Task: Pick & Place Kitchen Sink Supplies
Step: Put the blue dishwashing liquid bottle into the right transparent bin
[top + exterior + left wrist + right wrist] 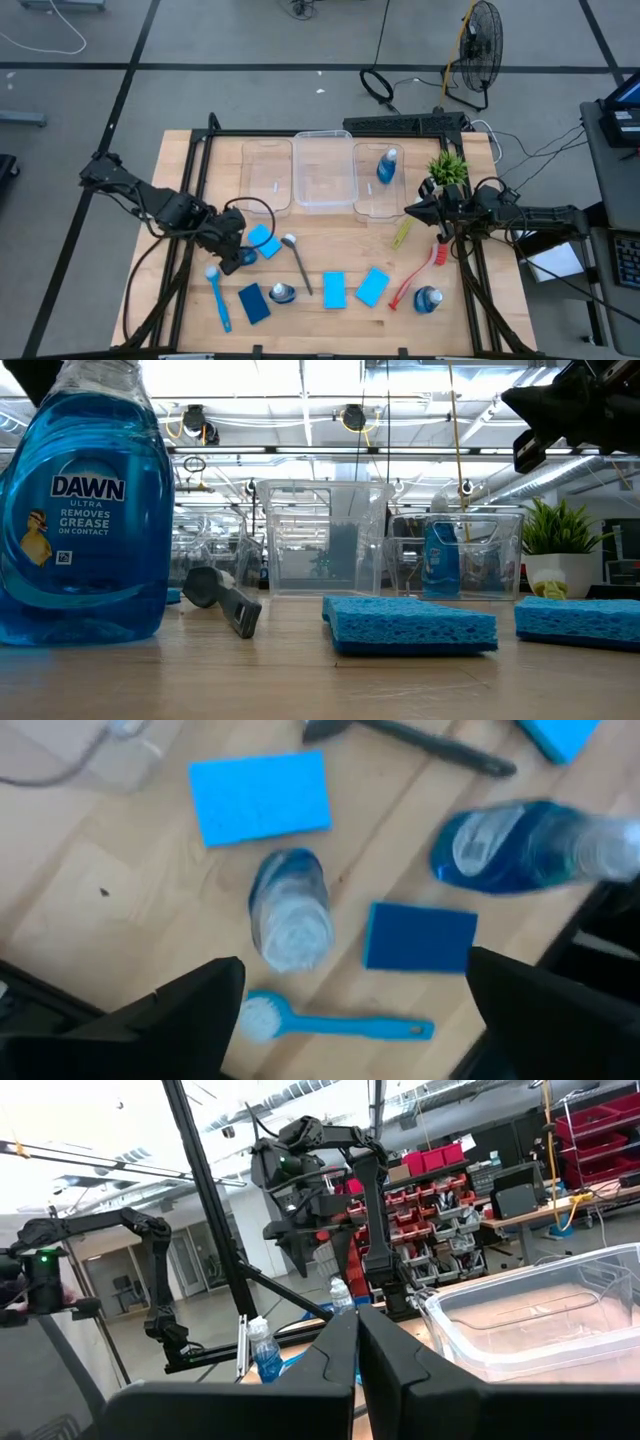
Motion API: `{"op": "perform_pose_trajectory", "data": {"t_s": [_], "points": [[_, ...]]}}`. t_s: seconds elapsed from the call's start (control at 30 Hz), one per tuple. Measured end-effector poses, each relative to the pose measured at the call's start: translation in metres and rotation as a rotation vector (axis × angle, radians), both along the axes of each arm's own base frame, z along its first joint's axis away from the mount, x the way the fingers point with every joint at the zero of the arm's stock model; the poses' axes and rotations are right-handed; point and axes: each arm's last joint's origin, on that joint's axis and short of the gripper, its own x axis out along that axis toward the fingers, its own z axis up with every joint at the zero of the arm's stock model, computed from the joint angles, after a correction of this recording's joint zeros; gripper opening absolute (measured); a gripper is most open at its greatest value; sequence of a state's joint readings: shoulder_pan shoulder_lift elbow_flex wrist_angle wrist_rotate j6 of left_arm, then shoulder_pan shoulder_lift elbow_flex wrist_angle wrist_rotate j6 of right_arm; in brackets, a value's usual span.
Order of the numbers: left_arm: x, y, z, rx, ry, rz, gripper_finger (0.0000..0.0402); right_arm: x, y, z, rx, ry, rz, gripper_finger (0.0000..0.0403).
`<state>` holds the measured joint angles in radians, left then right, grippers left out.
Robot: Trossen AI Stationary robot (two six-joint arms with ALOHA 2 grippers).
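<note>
Left gripper (350, 1010) is hanging wide open above a small blue bottle (292, 908) standing beside the dark blue sponge (420, 936) and blue brush (335, 1020). Right gripper (357, 1365) is waiting shut near the clear bins (322, 170), where another bottle (388, 165) is standing.

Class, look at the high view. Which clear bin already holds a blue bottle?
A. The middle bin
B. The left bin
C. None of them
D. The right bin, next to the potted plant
D: a blue bottle stands inside the right bin, beside the plant, while the left bin and middle bin hold nothing.
</note>
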<state>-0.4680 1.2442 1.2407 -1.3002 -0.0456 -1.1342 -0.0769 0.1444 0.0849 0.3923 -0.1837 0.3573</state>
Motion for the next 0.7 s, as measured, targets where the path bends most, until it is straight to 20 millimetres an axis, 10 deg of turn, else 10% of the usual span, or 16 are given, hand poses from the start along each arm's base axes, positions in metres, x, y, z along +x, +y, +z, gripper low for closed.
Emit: {"op": "perform_pose_trajectory", "data": {"t_s": [0.7], "points": [[0.030, -0.017, -0.041, 0.139, 0.199, -0.074, 0.0315, 0.000, 0.000, 0.000, -0.002, 0.000, 0.000, 0.0000]]}}
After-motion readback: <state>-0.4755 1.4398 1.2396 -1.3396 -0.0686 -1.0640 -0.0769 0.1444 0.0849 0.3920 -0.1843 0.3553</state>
